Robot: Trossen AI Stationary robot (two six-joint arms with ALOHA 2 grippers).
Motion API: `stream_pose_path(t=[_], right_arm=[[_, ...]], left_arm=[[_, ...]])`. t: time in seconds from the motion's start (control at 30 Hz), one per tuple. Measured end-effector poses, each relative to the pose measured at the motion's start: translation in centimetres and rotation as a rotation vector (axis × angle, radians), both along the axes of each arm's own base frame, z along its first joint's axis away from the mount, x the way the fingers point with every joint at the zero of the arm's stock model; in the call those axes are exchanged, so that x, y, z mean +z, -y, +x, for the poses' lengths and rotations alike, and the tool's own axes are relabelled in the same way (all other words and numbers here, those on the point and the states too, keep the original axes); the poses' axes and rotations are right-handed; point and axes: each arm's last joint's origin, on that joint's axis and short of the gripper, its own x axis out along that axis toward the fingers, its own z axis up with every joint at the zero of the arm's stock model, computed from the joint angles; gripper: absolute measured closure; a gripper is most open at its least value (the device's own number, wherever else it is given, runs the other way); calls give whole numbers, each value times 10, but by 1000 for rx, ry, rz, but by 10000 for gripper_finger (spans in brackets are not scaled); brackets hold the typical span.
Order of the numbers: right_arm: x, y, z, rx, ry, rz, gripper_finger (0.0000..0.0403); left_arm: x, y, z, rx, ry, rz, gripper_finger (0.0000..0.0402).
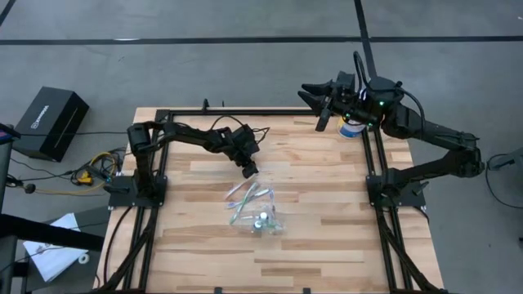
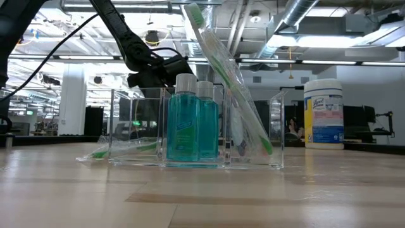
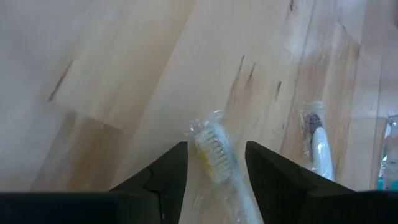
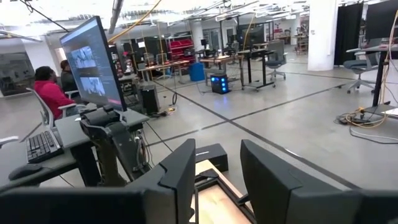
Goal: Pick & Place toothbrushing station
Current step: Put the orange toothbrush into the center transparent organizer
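While the left gripper (image 1: 249, 170) hangs low over the middle of the worktop (image 1: 327, 245), its two dark fingers (image 3: 163, 177) stand apart on either side of a wrapped toothbrush (image 3: 214, 155) that lies flat on the wood, bristle end between the fingertips; whether they touch the wrapper I cannot tell. Another wrapped toothbrush (image 3: 318, 146) lies just beside it on the boards. Nearer the front edge, the clear plastic container (image 1: 263, 219) sits about midway across the worktop, with loose toothbrushes (image 1: 243, 196) lying between it and the gripper. From table height, two teal bottles (image 2: 192, 123) with pale caps stand upright side by side in the container, and a wrapped green-and-white toothbrush (image 2: 231, 82) leans tilted in a compartment next to them. The right gripper (image 1: 315, 96) waits raised above the back right corner, its fingers (image 4: 177, 174) parted with nothing between them. A white tub (image 2: 323, 114) with a blue-and-yellow label stands near that corner.
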Motion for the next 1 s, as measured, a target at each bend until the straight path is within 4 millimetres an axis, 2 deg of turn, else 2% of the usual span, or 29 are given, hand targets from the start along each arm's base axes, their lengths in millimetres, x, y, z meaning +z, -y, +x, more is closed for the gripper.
stream_pose_path(t=[0.33,0.47,0.73,1.0], right_arm=[[0,-1,0,27,0,-1,284],[0,-1,0,28,0,-1,284],[1,-1,0,28,11,-4,285],[1,-1,0,40,11,-5,285]], left_arm=[[-6,0,2,-13,7,2,249],[-8,0,2,-12,6,4,282],[-8,0,3,-5,18,0,389],[-1,-3,9,55,112,-53,393]])
